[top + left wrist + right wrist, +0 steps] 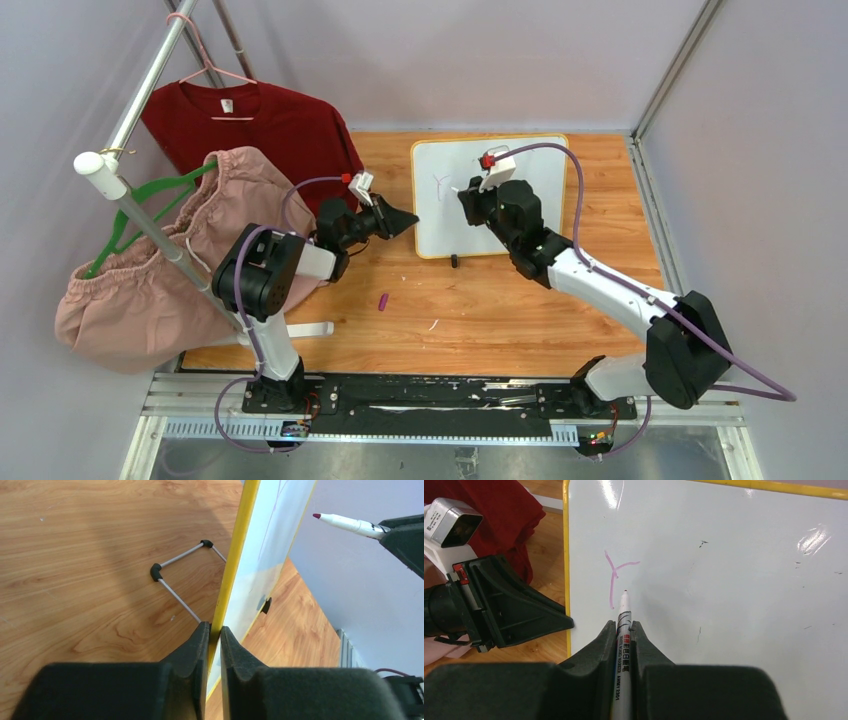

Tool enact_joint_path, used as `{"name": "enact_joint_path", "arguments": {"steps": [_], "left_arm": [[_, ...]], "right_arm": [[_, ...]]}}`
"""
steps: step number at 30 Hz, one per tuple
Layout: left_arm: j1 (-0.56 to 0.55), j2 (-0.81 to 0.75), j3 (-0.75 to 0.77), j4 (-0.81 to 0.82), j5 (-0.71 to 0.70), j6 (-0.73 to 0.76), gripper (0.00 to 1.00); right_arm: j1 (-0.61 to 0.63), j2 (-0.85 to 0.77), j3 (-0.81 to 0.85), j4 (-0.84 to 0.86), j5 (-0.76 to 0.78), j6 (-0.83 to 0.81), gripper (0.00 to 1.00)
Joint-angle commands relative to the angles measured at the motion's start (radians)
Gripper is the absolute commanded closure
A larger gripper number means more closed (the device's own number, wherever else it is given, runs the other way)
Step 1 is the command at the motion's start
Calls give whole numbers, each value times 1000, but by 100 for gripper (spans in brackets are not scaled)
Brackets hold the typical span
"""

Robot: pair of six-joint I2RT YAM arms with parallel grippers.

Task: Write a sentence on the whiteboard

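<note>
The propped whiteboard [440, 215] bears a purple Y [614, 580].

purple handwritten "Y" [613, 582] on the whiteboard [734, 580], black print roughly "AWMY 2301" along the marker [624, 617] barrel

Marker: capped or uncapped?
Uncapped: the marker in the right claw shows a bare red tip in both wrist views, held off the whiteboard.

The left arm [262, 278] and right arm [612, 287] have black joints, white links and purple cables [579, 192]. The right end effector [623, 624] has black wedge fingers [598, 650].
</note>
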Motion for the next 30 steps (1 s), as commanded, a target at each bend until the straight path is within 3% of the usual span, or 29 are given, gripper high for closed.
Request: {"name": "enact_joint_path", "arguments": {"steps": [1,4,9,21,30], "left_arm": [[-13,-31,-16,37,5,22,76],[-13,-45,-25,55,-2,11,60],[-9,-83,-41,73,-16,-3,47],[17,23,46,195,40,-146,43],[17,79,56,198,49,-144,41]], "right_arm": [[-11,-15,7,22,17,-11,100],[-12,-34,-2,20,11,-7,100],[-12,-71,-23,8,-3,5,100],[-12,-128,-48,-17,-38,5,100],[-10,-101,-34,-7,-47,4,100]]}}
